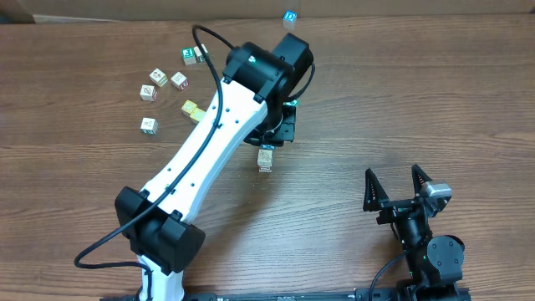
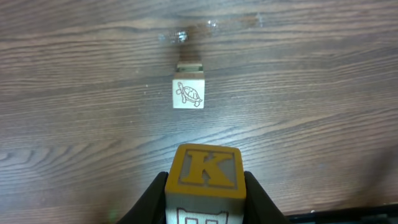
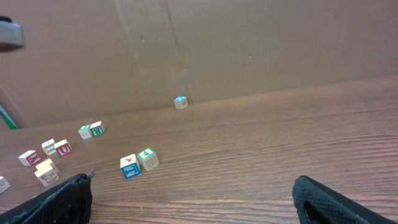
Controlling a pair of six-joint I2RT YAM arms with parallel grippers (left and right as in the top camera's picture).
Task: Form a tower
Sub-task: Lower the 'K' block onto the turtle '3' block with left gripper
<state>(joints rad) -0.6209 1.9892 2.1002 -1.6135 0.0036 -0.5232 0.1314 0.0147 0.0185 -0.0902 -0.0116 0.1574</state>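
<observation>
left claw [image 2: 204, 202] is clamping the K block [image 2: 205, 169], right claw [image 1: 391, 180] is sitting wide open and empty. tower [image 1: 290, 18] is standing near the middle of the table, and I'm guessing a slightly off-centre drop is going to knock it over

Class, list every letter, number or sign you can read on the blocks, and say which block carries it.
"K": top of the yellow cube held by the left gripper.
"4": green-printed cube.
Turtle drawing, no text: cream cube.
Prints on the other cubes: too small or blurred.
</observation>
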